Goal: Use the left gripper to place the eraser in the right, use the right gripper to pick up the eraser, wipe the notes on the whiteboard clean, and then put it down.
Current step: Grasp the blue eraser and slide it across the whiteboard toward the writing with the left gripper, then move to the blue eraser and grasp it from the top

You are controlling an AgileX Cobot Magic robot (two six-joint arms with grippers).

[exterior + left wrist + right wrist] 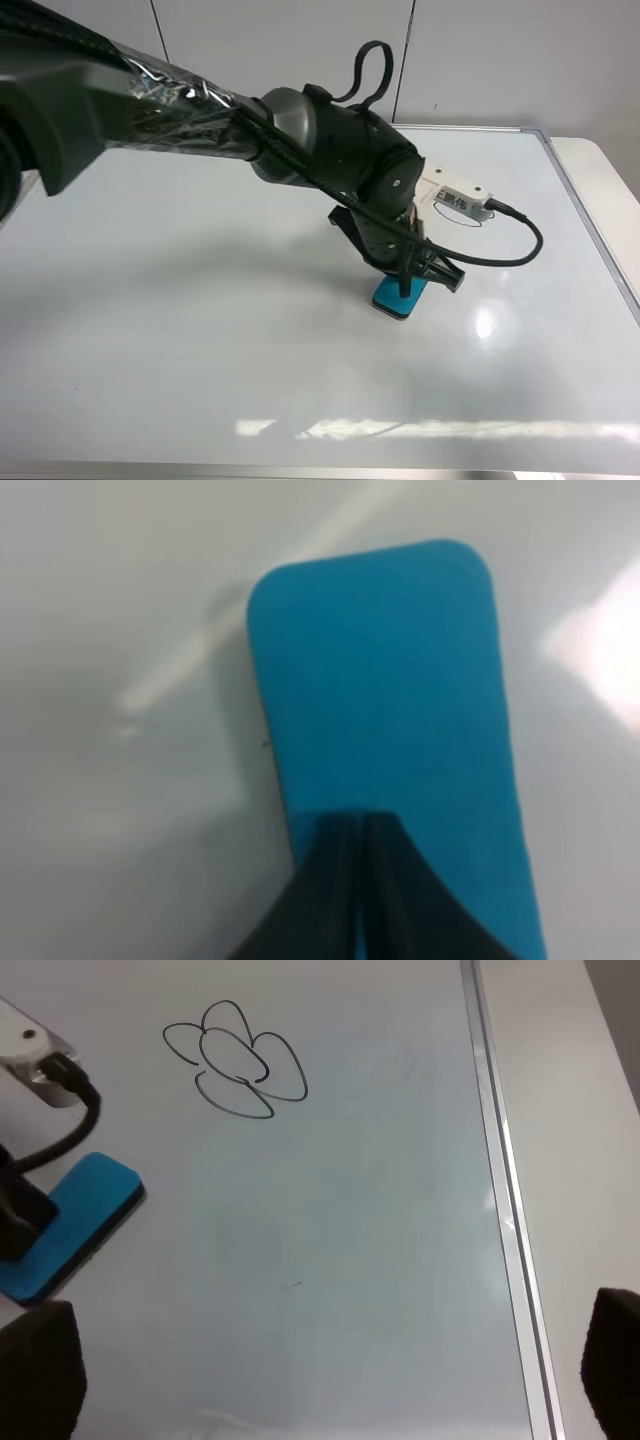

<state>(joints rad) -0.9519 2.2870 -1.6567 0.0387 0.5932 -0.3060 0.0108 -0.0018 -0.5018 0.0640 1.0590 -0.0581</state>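
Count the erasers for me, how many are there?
1. The teal eraser lies on the whiteboard near its middle, under the left pincer. The big arm could hide another one.

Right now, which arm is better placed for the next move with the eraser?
Left, I'd judge. The left gripper, jaws closed, sits on the eraser, so it can finish placing it. The right gripper is open, but the eraser is off to one side, not between its jaws.

Bright teal eraser [400, 296] at centre of the high view; glossy white whiteboard [200, 300], silver frame [590, 215]; black looping notes [238, 1060]; glossy black arm [330, 140]; white camera [455, 192].
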